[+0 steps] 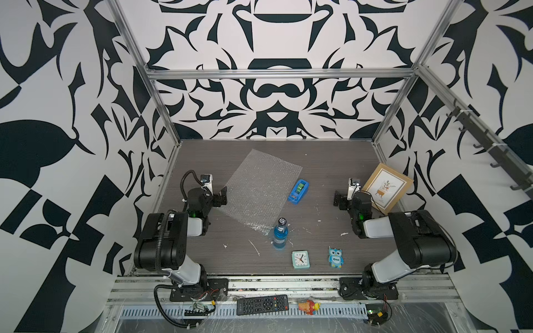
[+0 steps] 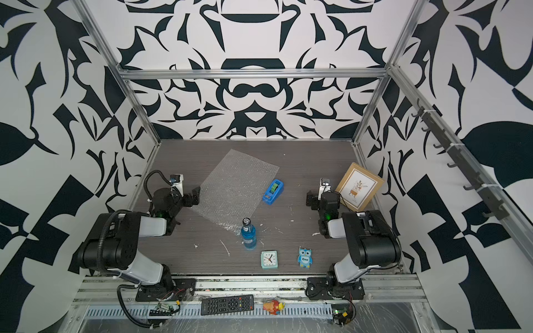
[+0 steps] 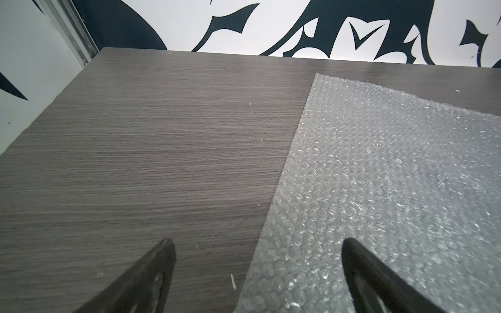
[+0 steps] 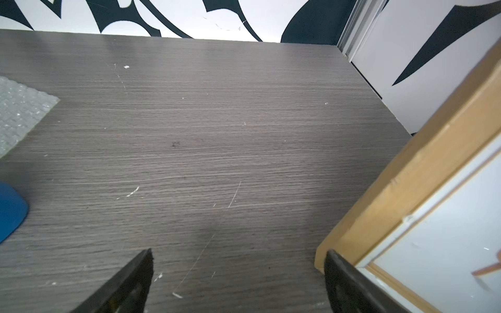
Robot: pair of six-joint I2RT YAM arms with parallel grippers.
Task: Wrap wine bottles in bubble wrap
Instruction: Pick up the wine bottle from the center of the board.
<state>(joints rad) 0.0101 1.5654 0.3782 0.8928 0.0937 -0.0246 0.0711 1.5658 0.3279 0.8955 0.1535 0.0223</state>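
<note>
You are looking down at a grey wood-grain table [image 1: 331,161] inside a booth with black-and-white patterned walls. The bubble wrap [image 1: 259,187] is lying flat and fully spread, turned on a diagonal, from the middle of the table toward the left arm's side. The wine bottle [image 1: 280,235], small and clear with bright blue liquid and a black cap, is standing upright and unwrapped just beside the sheet's near corner; whether it is touching the sheet cannot be told. The left gripper [image 1: 220,199] is sitting at the sheet's left edge with its fingers spreading wide and holding nothing. In the left wrist view, one finger [image 3: 363,271] is hanging over the bubbles and the other is hanging over bare table. The right gripper [image 1: 340,199] is sitting well apart from the bottle, on the far right side. Its fingers are also spreading wide and gripping nothing, over bare table. One of them is sitting just beside the corner of a wooden picture frame [image 1: 385,187] near the right wall. A blue tape dispenser [image 1: 298,191] is resting just beside the sheet's right edge, between the two grippers. A small square clock [image 1: 300,259] and a blue owl figure [image 1: 336,257] are sitting near the table's front edge, on the near side of the bottle. A black remote [image 1: 262,304] and a small toy figure [image 1: 309,305] are lying on the metal rail in front.
</note>
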